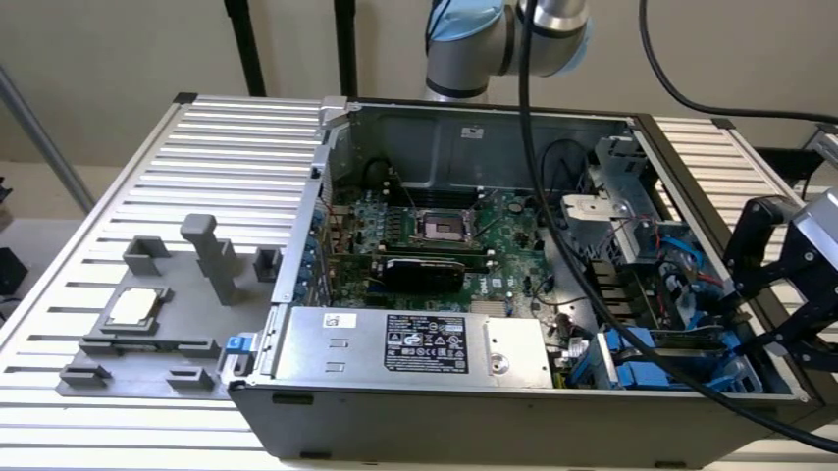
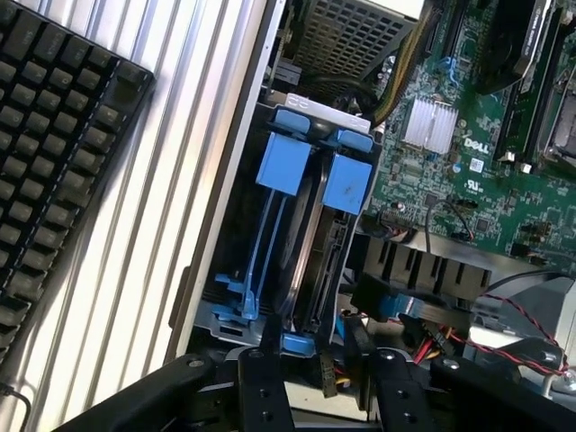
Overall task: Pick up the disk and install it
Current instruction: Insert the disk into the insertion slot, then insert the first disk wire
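Tight spot from where I'm sitting; the gripper (image 2: 319, 391) hangs right at the end of the drive slot, and the disk (image 2: 310, 238) on edge plus a second blue carrier (image 2: 274, 166) pack it full; the motherboard (image 2: 468, 153) crowds one side, the case wall (image 1: 688, 182) the other; red and black wires (image 2: 526, 346) loop close by; a thick black cable (image 1: 528, 147) drapes across the opening. Roomiest bit is the slatted table (image 2: 180, 180) between that wall and the keyboard (image 2: 54, 153).
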{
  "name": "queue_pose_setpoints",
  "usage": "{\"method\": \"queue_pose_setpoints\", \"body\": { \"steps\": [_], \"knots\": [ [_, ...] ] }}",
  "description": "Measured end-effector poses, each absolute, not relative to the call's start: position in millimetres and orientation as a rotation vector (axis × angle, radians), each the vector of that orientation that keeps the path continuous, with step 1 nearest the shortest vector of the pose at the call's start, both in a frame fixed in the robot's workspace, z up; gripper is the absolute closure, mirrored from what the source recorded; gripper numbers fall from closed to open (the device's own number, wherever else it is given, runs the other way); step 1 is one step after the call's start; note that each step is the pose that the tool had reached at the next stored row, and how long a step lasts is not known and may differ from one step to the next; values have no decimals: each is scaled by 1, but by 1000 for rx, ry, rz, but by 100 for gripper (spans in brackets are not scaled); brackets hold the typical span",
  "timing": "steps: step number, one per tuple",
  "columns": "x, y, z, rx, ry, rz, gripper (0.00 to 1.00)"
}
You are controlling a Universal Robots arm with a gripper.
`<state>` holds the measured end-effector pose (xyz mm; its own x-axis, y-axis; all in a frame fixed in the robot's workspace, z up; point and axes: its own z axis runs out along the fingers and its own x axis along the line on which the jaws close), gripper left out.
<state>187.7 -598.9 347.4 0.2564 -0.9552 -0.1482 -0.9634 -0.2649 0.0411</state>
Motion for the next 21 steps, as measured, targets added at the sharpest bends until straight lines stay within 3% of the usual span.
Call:
{"method": "queue_pose_setpoints", "body": {
  "steps": [3,4,7,9,12,21],
  "knots": [
    [188,-597,347,-2459,1849,222,61],
    [188,-597,347,-2464,1843,222,69],
    [188,-596,347,-2479,1825,223,69],
    [188,-595,347,-2490,1812,223,78],
    [189,-595,347,-2504,1793,224,82],
    [180,-594,347,-2534,1753,227,82]
  ]
}}
